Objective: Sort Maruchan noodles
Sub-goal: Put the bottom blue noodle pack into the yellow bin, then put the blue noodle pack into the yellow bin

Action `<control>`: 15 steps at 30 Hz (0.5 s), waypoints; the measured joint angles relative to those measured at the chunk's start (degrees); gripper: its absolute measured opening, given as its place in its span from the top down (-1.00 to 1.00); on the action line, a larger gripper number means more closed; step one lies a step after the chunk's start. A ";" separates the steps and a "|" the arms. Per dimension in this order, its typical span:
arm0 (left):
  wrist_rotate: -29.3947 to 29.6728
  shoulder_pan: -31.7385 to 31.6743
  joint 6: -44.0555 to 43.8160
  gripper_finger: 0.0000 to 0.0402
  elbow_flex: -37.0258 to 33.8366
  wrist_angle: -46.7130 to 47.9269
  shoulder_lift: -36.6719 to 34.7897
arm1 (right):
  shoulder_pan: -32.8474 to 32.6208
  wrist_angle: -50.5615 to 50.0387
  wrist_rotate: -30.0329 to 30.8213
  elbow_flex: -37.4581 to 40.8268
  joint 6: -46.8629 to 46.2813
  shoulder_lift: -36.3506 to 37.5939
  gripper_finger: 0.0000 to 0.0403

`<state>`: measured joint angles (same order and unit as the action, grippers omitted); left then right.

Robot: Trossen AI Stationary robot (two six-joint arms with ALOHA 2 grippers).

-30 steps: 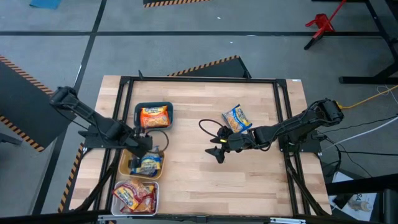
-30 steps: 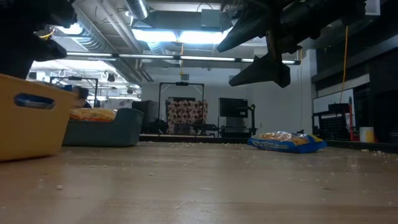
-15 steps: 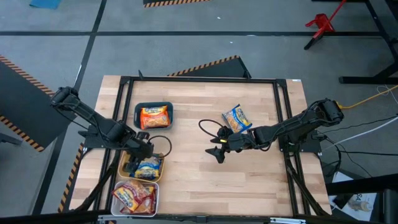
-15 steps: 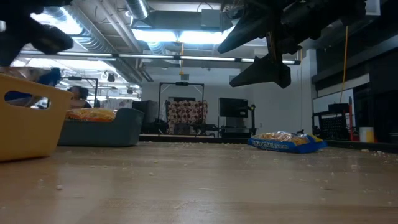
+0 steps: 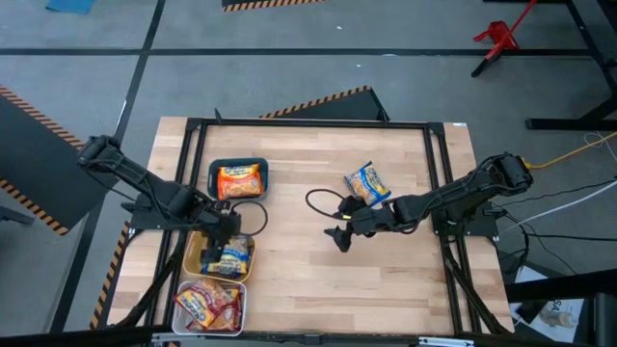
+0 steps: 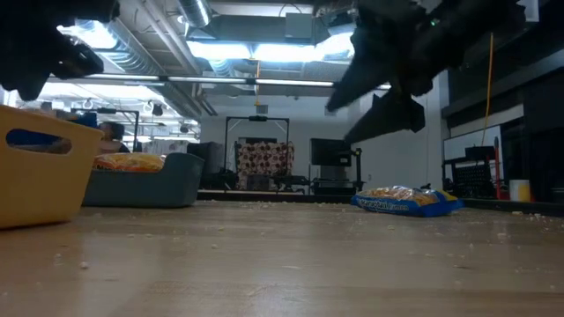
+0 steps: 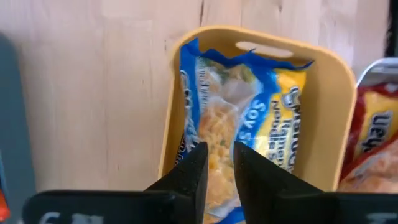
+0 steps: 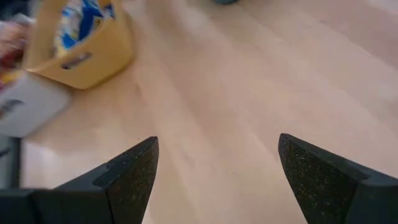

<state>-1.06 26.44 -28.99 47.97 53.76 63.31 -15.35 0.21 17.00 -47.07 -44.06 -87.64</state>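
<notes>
Fingers of the right hand (image 5: 339, 234) stand wide apart over bare surface (image 5: 318, 280), empty; the one loose blue noodle packet (image 5: 367, 183) lies flat just behind it, toward the far edge. Left hand (image 5: 224, 228), fingers nearly together and empty, hangs over the yellow tray (image 7: 323, 68) holding a blue packet (image 7: 249, 124). The packet looks light, crinkly and slippery, its brick brittle, so pinching across a short edge seems safest.

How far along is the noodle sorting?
Nearly done. Orange packet is in the teal tray, blue one in the yellow tray, red ones in the white tray. Left tool hovers over the yellow tray; right tool is open, empty. One loose packet remains.
</notes>
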 joint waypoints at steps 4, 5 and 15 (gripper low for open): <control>0.87 -1.42 -2.30 0.56 0.74 -0.20 -1.49 | 1.18 -6.06 3.22 -0.02 0.20 0.00 -0.57; 2.03 -1.81 -2.39 0.54 1.66 -0.10 -1.61 | 1.94 -8.09 3.92 -0.04 -0.71 0.00 -0.57; 24.29 -2.43 -2.37 0.49 15.57 -1.98 -2.14 | 11.91 -28.33 12.91 -0.04 1.24 0.00 -0.57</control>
<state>23.23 24.01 -31.36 63.54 51.78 61.17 -3.43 -28.12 29.91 -47.11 -42.82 -87.64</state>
